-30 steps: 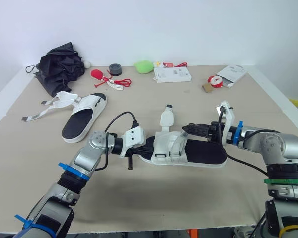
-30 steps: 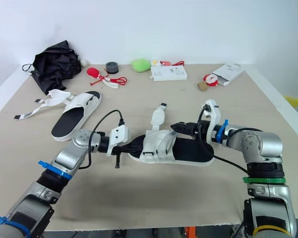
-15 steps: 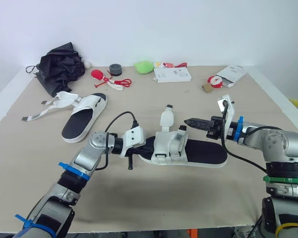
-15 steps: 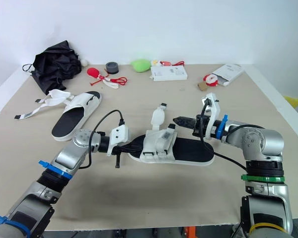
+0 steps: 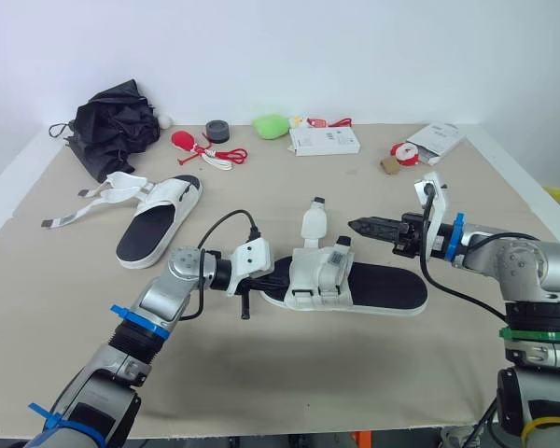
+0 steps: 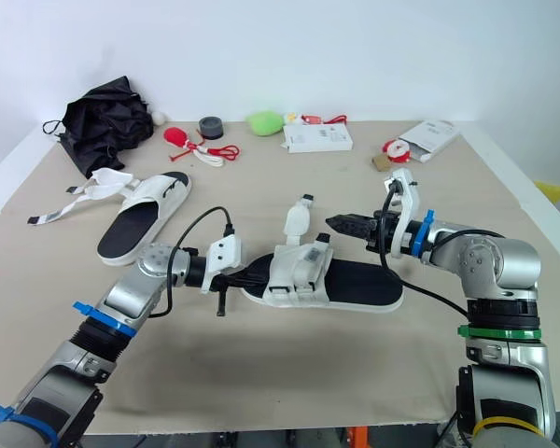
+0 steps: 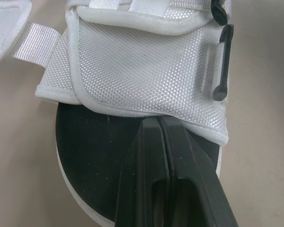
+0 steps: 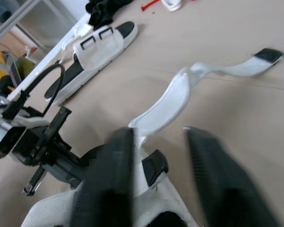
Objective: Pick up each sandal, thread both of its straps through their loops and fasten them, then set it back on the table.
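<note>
A sandal (image 5: 378, 289) with a black sole and white upper lies mid-table. My left gripper (image 5: 269, 274) is shut on the toe end of its sole; in the left wrist view the fingers (image 7: 151, 156) press together on the black sole just below the white upper (image 7: 142, 66). One long strap (image 5: 313, 222) sticks out loose toward the far side. My right gripper (image 5: 357, 224) hovers open just above and right of the upper, holding nothing. The second sandal (image 5: 159, 219) lies at the left with its straps (image 5: 98, 198) undone.
Along the far edge are a black umbrella (image 5: 117, 121), red cords (image 5: 210, 152), a tape roll (image 5: 217, 132), a green toy (image 5: 271, 124), a white box (image 5: 324, 140) and a white packet (image 5: 436, 140). The table's right edge runs close behind my right arm.
My right gripper has risen a little. The left gripper and sandal have stayed put.
</note>
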